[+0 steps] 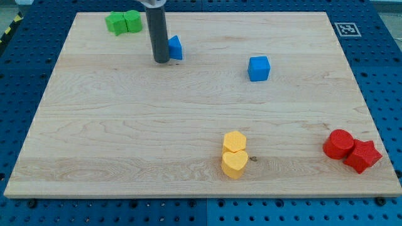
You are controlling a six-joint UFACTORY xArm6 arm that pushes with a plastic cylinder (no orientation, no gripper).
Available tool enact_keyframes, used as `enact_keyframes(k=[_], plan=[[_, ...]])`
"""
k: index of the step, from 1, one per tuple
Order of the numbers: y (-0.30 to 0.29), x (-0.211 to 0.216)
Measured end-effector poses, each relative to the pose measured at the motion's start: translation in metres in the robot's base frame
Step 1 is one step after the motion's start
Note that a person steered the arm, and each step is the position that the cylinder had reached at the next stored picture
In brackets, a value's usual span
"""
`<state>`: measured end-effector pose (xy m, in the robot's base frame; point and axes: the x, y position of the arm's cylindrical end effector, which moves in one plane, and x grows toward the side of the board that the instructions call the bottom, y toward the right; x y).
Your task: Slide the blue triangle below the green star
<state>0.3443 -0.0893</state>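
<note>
The blue triangle [176,48] lies near the view's top, left of centre, partly hidden by my rod. My tip [161,61] touches the board right against the triangle's left side. The green star [116,22] sits at the view's top left, up and to the left of my tip. A green cylinder [132,21] touches the star's right side.
A blue cube [259,68] lies right of centre. A yellow hexagon [235,142] and a yellow heart [235,164] touch near the bottom middle. A red cylinder [339,144] and a red star [362,156] sit at the bottom right. The wooden board [125,125] has a marker tag [347,29] beside its top right corner.
</note>
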Motion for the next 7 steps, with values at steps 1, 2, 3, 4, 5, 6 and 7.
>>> enact_keyframes(k=[1,2,3,4,5,6,7], plan=[[0.049,0.017],[0.098,0.016],[0.089,-0.011],[0.016,-0.018],[-0.050,-0.018],[-0.052,-0.017],[-0.037,-0.004]])
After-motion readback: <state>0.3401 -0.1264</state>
